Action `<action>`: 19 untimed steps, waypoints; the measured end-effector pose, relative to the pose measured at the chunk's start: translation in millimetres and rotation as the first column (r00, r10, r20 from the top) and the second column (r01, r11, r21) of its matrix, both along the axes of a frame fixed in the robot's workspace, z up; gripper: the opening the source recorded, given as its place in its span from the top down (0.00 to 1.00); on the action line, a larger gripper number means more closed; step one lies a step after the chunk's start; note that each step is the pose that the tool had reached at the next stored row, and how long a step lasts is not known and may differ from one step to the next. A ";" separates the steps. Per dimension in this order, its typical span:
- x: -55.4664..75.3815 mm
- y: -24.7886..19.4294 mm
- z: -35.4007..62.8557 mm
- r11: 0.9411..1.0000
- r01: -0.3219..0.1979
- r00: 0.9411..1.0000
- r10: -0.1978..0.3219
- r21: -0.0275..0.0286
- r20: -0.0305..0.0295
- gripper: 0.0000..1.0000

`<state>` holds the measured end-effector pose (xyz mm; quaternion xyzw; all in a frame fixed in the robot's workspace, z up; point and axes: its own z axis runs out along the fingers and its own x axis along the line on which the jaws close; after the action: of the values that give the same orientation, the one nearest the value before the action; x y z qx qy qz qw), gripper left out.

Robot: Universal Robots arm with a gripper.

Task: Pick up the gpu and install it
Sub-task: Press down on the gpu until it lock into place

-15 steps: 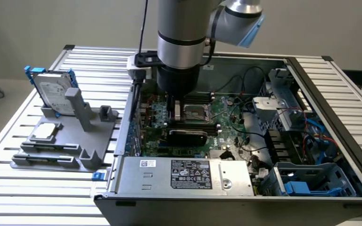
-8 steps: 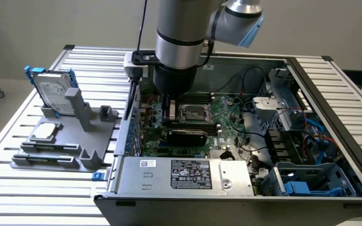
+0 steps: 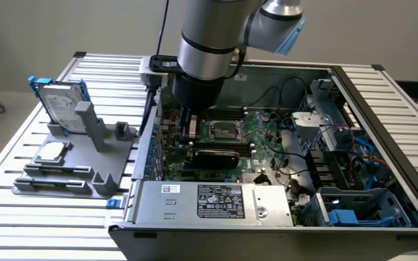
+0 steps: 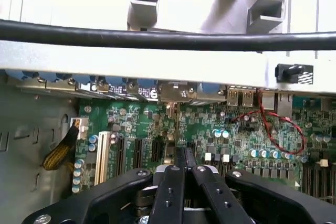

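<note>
I have the arm reaching down into the open case (image 3: 383, 103), which fills the centre and right of the exterior view. The gripper (image 3: 189, 130) sits low inside it, over the motherboard (image 3: 263, 128), just left of the CPU socket (image 3: 222, 130). On the wrist view the gripper (image 4: 184, 157) has its fingers (image 4: 176, 182) pressed together to a narrow point, and I see nothing between them. Their tips hang just above the board's expansion slots (image 4: 137, 153).

The gpu (image 3: 214, 157) seems to be the rounded black piece lying across the motherboard, just below the gripper in the exterior view and just above the power supply (image 3: 216, 201). I cannot tell whether it is fully seated in a slot, or whether the gripper touches it.

At the left of the exterior view, a grey holder (image 3: 85, 163) stands on the slatted table (image 3: 20, 217), with a hard drive (image 3: 60, 106) upright at its upper end. A black cable (image 4: 168, 39) crosses the wrist view beyond the case wall.
</note>
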<state>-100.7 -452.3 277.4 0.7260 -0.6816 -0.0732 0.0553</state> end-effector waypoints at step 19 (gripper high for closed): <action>-9.9 0.0 1.2 0.998 -0.001 0.998 -0.003 -0.064 -0.059 0.89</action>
<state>-110.5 -452.3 278.6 0.7210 -0.6819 -0.0729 0.0988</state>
